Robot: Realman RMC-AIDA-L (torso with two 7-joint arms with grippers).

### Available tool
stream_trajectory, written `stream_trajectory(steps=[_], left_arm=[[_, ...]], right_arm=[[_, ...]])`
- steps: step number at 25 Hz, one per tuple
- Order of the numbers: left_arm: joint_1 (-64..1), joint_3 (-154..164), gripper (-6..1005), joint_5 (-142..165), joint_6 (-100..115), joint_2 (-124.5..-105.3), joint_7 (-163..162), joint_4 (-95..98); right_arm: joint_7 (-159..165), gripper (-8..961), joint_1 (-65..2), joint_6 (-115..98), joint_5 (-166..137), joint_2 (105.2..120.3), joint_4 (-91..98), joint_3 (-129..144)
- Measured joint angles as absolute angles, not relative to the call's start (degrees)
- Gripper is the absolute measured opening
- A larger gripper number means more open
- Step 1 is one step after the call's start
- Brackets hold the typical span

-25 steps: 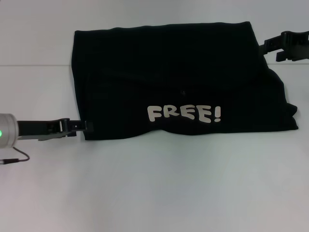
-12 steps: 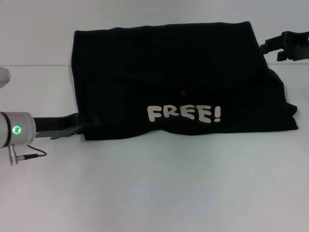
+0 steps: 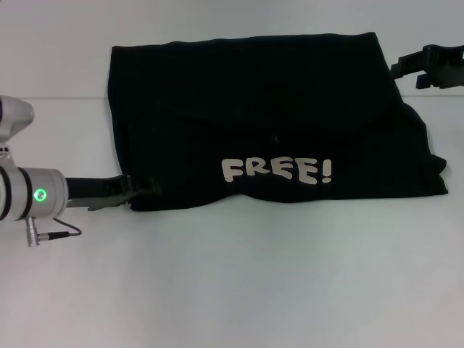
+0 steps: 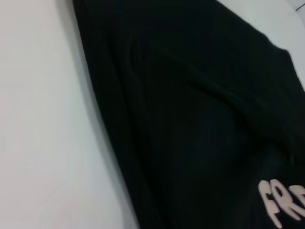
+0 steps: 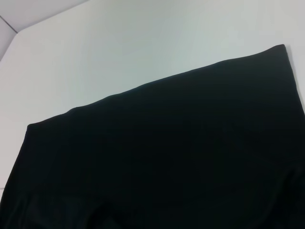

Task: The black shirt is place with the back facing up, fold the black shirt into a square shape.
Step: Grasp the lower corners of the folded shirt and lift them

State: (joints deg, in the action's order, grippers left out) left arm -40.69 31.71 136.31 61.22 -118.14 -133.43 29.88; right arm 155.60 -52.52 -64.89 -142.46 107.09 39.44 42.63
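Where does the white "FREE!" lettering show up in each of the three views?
Head view: "FREE!" lettering on the black shirt, low, right of centre.
Left wrist view: only "FRE" shows, cut off at the corner.
Right wrist view: not in it; plain fabric only.
Shared landmark: the shirt.

One black shirt [image 3: 268, 116] lies on one white table [image 3: 239, 283]. It bears one printed word, "FREE!" [image 3: 277, 171], in white. Two grippers are present: one left gripper [image 3: 141, 187] and one right gripper [image 3: 407, 69].
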Motion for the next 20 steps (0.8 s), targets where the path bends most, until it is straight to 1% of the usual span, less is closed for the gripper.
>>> stream_trajectory(steps=[2, 8, 12, 20], left_arm=[[-40.88, 32.44, 539, 136.35, 60.36, -118.33, -133.47, 29.86], [-41.15, 33.15, 326, 136.51, 59.79, -118.39, -134.21, 30.25], [-40.93, 33.19, 245, 136.56, 59.92, -118.47, -134.14, 30.63], [-41.42, 32.47, 89, 136.55, 63.96, -117.41, -134.24, 30.84]], right_arm=[[155.59, 628, -52.54, -64.85, -142.46, 107.11, 39.44, 42.62], [155.54, 628, -52.55, -65.07, -142.47, 107.02, 39.47, 42.57], [154.73, 628, -52.43, -67.83, -142.83, 106.48, 39.67, 42.96], [152.24, 628, -49.88, -81.70, -147.23, 103.45, 40.70, 42.98]])
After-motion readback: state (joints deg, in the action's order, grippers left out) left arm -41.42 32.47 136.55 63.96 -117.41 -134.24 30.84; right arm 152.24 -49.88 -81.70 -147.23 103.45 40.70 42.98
